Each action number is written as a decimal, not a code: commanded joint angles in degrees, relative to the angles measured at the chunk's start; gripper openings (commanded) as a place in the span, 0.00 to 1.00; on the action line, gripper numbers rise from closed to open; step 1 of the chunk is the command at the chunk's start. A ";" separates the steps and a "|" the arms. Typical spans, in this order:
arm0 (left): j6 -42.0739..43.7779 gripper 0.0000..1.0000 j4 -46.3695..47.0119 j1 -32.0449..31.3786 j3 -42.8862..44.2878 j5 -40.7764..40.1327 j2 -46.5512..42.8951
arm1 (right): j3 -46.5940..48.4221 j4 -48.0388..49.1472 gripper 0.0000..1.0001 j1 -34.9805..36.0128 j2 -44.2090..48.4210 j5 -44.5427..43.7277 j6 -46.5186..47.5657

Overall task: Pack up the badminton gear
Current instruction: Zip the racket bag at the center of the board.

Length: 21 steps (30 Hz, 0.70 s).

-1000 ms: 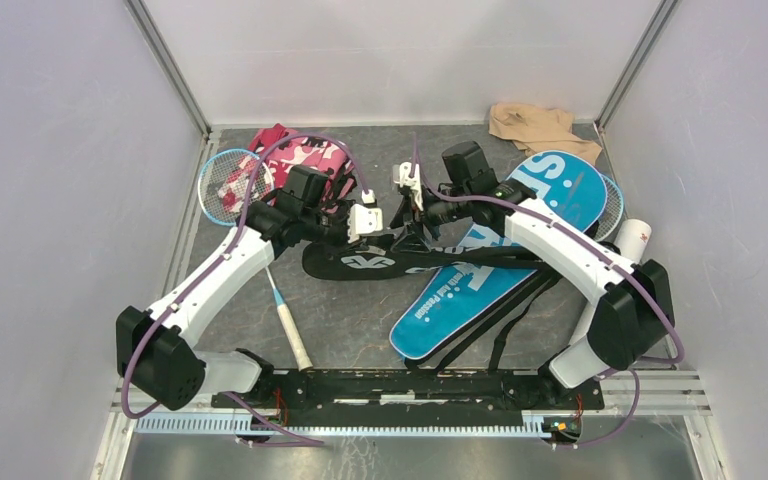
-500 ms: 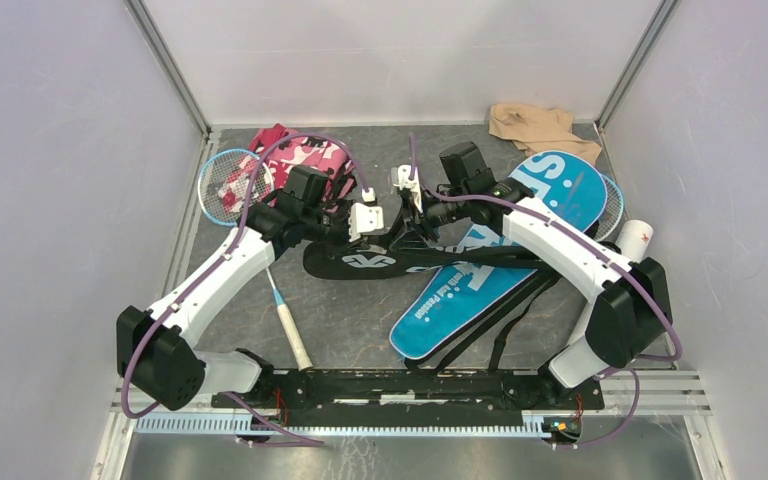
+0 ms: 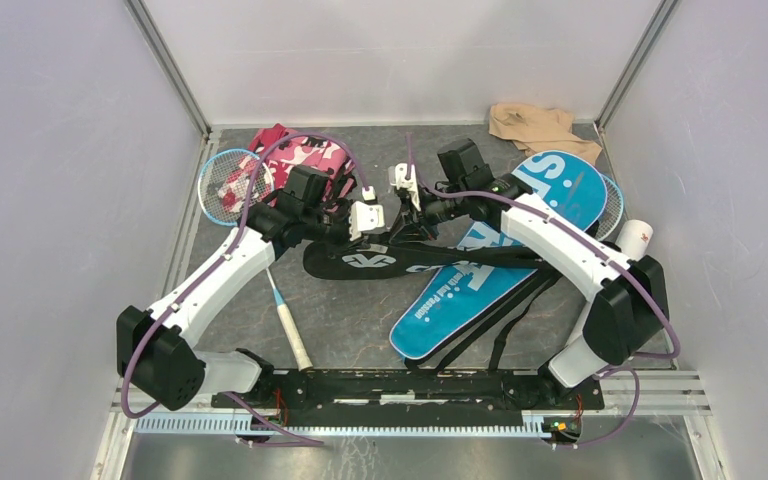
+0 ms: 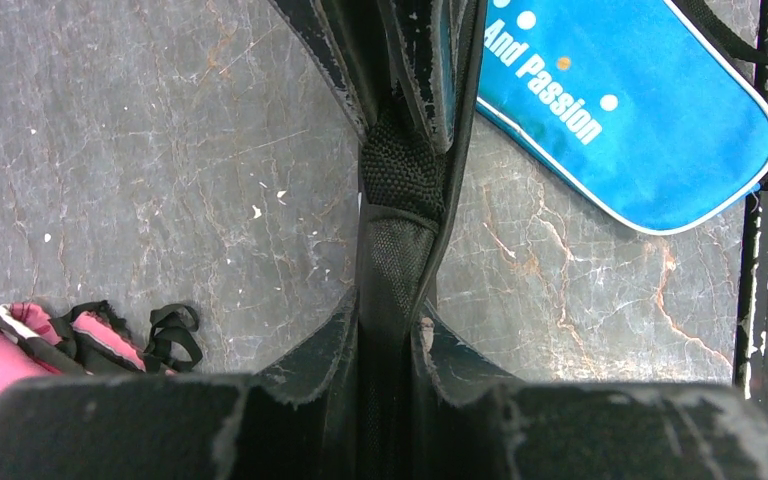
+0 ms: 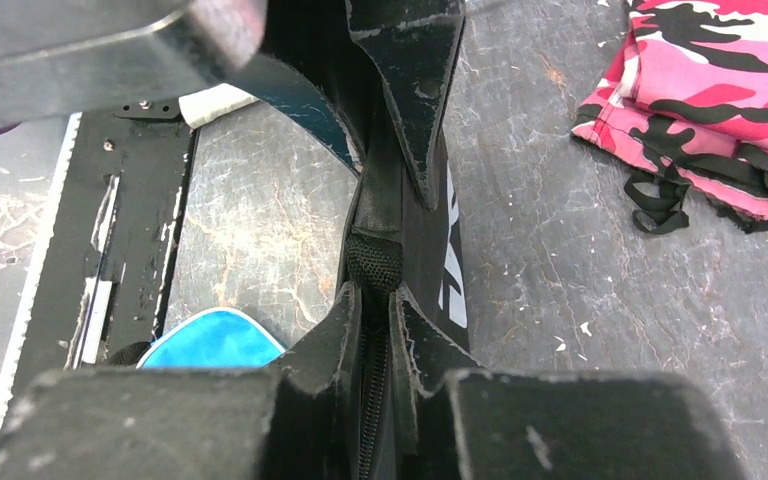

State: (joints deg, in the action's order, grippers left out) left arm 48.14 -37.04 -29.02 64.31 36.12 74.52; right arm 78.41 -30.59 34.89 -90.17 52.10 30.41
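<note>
The black racket cover (image 3: 380, 262) lies across the mat's middle, and both grippers pinch its raised upper edge. My left gripper (image 3: 367, 216) (image 4: 388, 312) is shut on the cover's black mesh strip (image 4: 400, 180). My right gripper (image 3: 403, 192) (image 5: 373, 300) is shut on the zipper edge (image 5: 372, 262) of that cover, facing the left fingers (image 5: 415, 90). The blue cover (image 3: 505, 255) (image 4: 640, 110) lies partly under the black one at the right. A thin-framed racket (image 3: 228, 186) lies at the left, its handle (image 3: 290, 335) pointing toward the bases. A white tube (image 3: 637, 240) lies by the right wall.
A pink camouflage cloth (image 3: 300, 155) (image 5: 720, 90) lies at the back left, its black cords (image 4: 165, 335) beside the left gripper. A beige cloth (image 3: 530, 125) sits in the back right corner. A second racket head (image 3: 612, 205) pokes out from under the blue cover. Black straps (image 3: 505, 330) trail toward the base rail (image 3: 410, 385).
My right gripper has closed on the black cover's zipper edge. The left gripper has kept its hold without moving.
</note>
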 commanded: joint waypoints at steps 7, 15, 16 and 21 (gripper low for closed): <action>-4.59 0.02 3.81 -0.09 -0.36 -3.03 -1.10 | 1.40 -2.15 0.00 -0.55 4.39 -7.00 1.19; -5.16 0.02 3.75 1.11 -0.24 -3.18 -1.48 | -1.54 -4.15 0.00 -5.32 7.51 -8.46 3.91; -5.16 0.02 3.68 1.15 -0.20 -3.15 -1.50 | -1.95 -4.47 0.00 -5.79 7.73 -8.37 4.30; -5.47 0.02 3.55 1.49 0.11 -3.25 -1.31 | -3.93 -5.64 0.00 -8.22 8.99 -7.94 6.17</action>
State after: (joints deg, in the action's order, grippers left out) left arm 45.45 -31.31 -29.74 64.10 36.45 74.52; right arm 76.20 -31.55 31.64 -84.62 48.40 33.85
